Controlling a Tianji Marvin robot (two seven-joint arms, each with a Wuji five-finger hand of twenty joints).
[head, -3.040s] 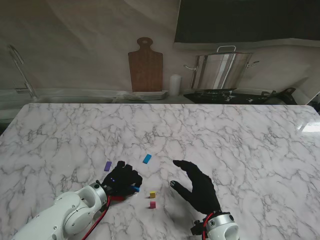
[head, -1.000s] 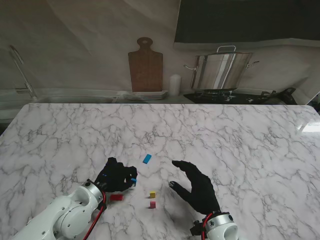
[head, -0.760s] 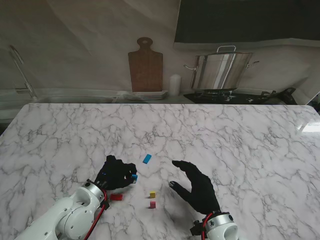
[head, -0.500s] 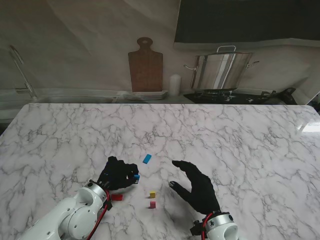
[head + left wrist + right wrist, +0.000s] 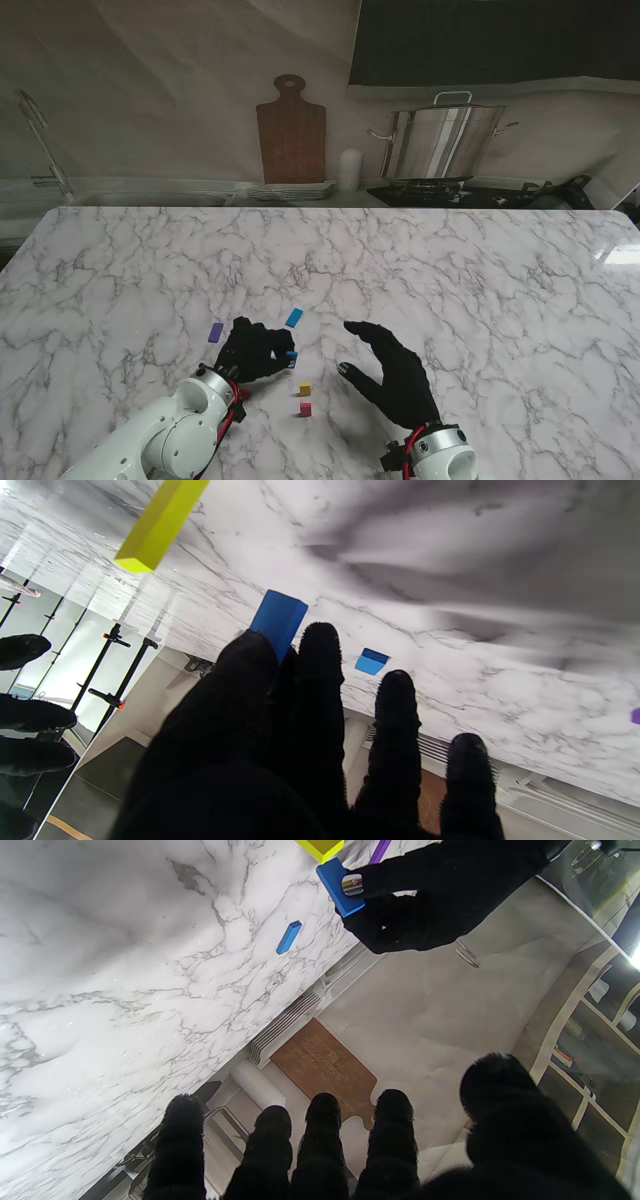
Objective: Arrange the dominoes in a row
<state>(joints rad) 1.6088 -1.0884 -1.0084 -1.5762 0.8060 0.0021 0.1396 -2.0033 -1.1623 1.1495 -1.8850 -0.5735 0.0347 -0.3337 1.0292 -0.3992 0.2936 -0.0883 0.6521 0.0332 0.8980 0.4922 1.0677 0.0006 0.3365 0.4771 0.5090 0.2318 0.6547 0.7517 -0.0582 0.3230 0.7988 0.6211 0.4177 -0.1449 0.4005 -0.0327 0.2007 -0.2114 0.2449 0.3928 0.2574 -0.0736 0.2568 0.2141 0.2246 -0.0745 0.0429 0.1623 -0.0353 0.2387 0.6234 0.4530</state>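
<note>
My left hand [image 5: 255,352] is shut on a blue domino [image 5: 291,355], pinched between thumb and forefinger [image 5: 278,620] and held just off the marble, a little farther from me than the yellow domino [image 5: 305,389]. The right wrist view shows the same pinch on the blue domino [image 5: 340,887]. A magenta domino [image 5: 305,409] stands just nearer to me than the yellow one. A second, lighter blue domino [image 5: 294,317] lies beyond the left hand, and a purple one [image 5: 215,331] lies to that hand's left. My right hand [image 5: 395,375] hovers open, right of the yellow and magenta pair, holding nothing.
The marble table [image 5: 450,280] stretches far and right of the hands. Behind its back edge stand a wooden cutting board [image 5: 291,130], a white candle [image 5: 348,170] and a steel pot [image 5: 445,140].
My left hand has carried the blue domino rightward, toward the yellow one. The purple domino is uncovered again, and the red domino is now hidden under the left forearm. The right hand has stayed still.
</note>
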